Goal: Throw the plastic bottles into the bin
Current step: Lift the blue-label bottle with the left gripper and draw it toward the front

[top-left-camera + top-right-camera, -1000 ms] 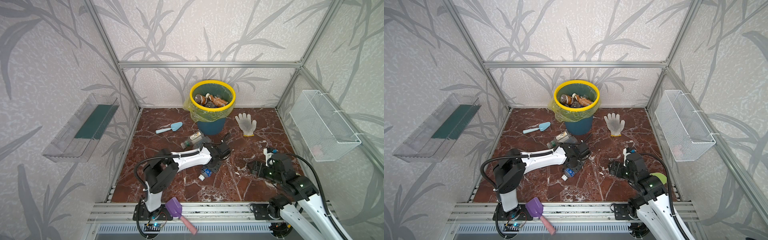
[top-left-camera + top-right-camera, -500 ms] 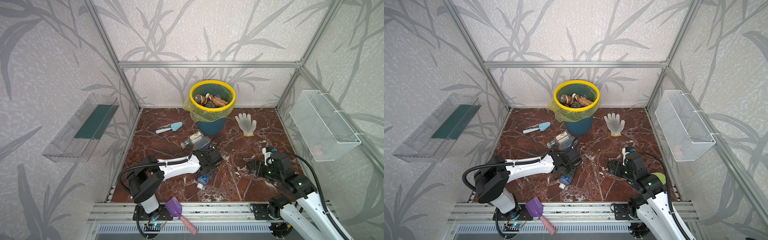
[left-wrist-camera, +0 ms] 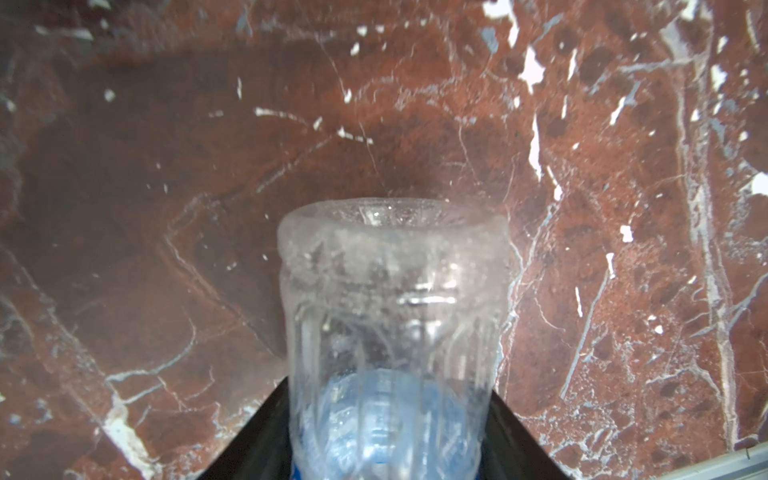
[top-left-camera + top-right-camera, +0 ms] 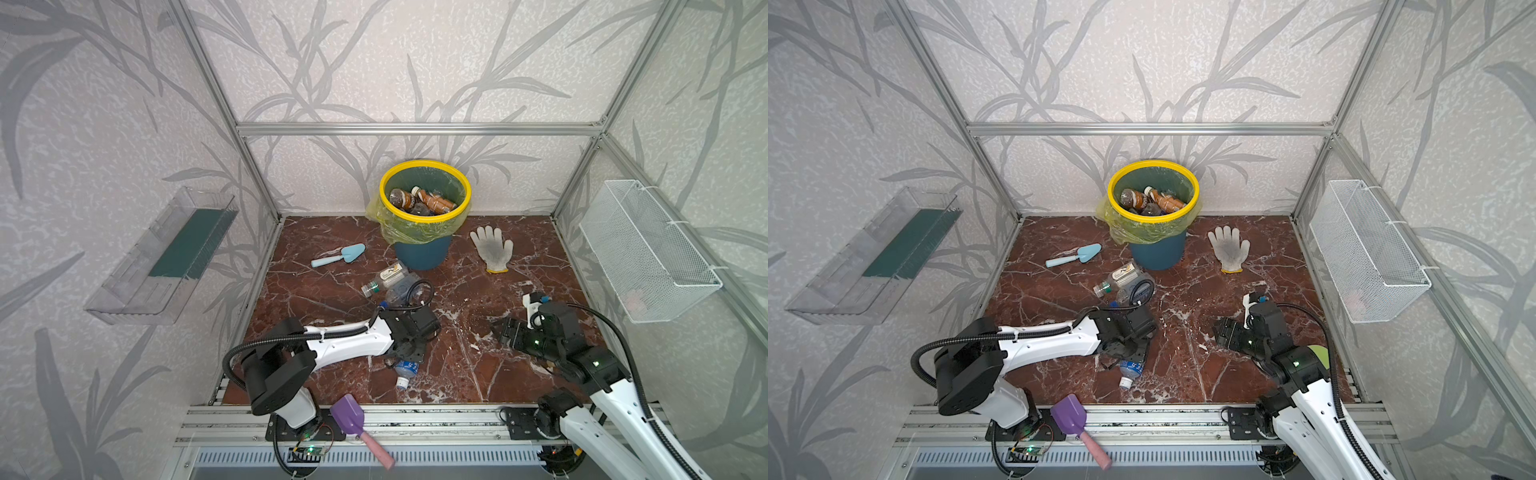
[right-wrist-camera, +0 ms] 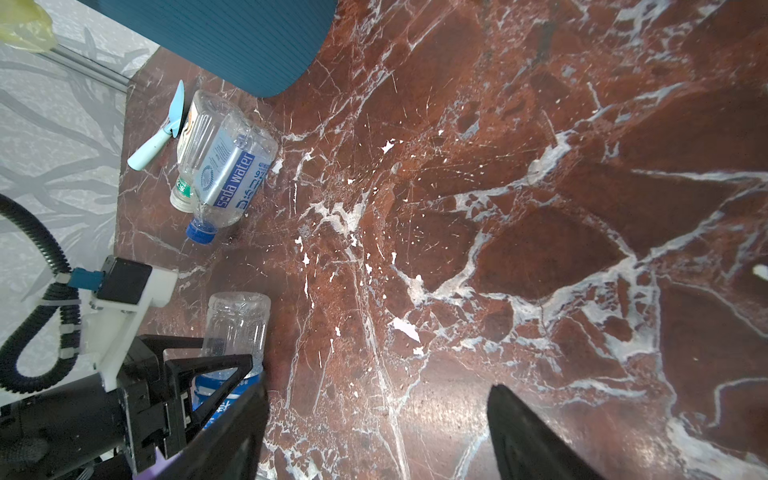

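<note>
The bin point(image 4: 424, 166), teal with a yellow rim and liner, stands at the back with several plastic bottles point(image 4: 419, 201) inside. Two more bottles lie in front of it: a clear one with a green cap point(image 4: 388, 276) and a blue-capped one labelled soda water point(image 5: 228, 174). My left gripper point(image 4: 409, 355) is low over the floor near the front. In the left wrist view its fingers point(image 3: 266, 432) press both sides of a clear blue-labelled bottle point(image 3: 390, 299). That bottle's white cap point(image 4: 401, 382) points to the front edge. My right gripper point(image 4: 498, 330) hangs open and empty to the right.
A light-blue trowel point(image 4: 338, 255) lies left of the bin and a white glove point(image 4: 492, 249) right of it. A purple scoop point(image 4: 349, 419) rests on the front rail. A wire basket point(image 4: 648, 253) hangs on the right wall, a clear tray point(image 4: 166, 257) on the left.
My left arm has drawn back toward the front edge, and the blue-labelled bottle came with it, away from the two by the bin. The right arm has barely moved.
</note>
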